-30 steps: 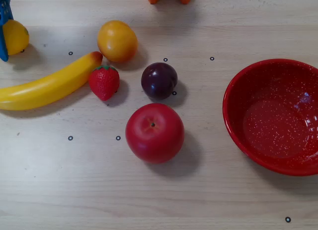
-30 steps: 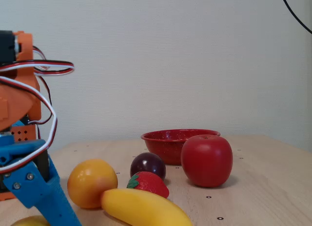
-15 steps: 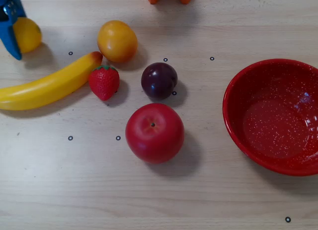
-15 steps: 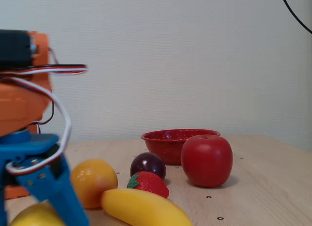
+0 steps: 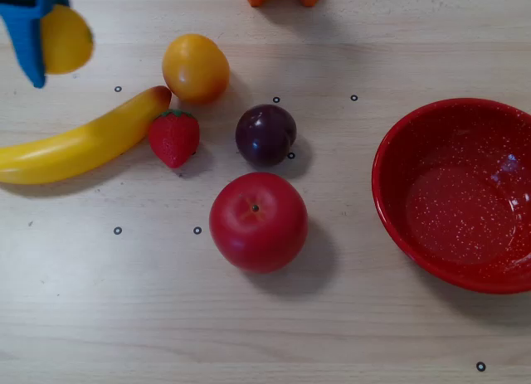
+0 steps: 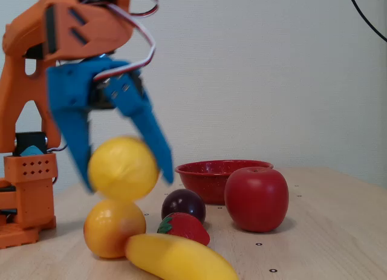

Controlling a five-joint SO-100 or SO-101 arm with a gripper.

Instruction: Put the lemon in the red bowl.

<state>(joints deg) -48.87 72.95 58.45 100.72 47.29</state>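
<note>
My claw (image 6: 124, 178) is clamped on the lemon (image 6: 123, 168), one blue finger on each side of it, and the fixed view shows the fruit hanging clear of the bench (image 6: 314, 231), just above the orange-yellow fruit (image 6: 113, 227). A second ago the lemon sat low at the edge of the frame with my claw down around it; half a second ago it had barely risen. Now it is plainly airborne, so the pick is done and the carry is under way.

In the overhead view the lemon (image 5: 65, 38) rides at the top left corner, beside my blue finger (image 5: 30, 36), and has drifted right and up the picture compared with the earlier frames. Nothing else has shifted: the banana (image 5: 79, 140), the strawberry (image 5: 174, 137), the plum (image 5: 265, 134) and the red apple (image 5: 258, 221) lie where they were.

The red bowl (image 5: 390, 156) sits empty at the far right of the overhead view, well apart from the lemon, with the other fruits spread between. I judge the task to be about at its middle: grip secured, transport mostly ahead. The next stretch calls for holding height so the lemon passes over the apple and plum, then clearing the bowl's rim before I let go.
</note>
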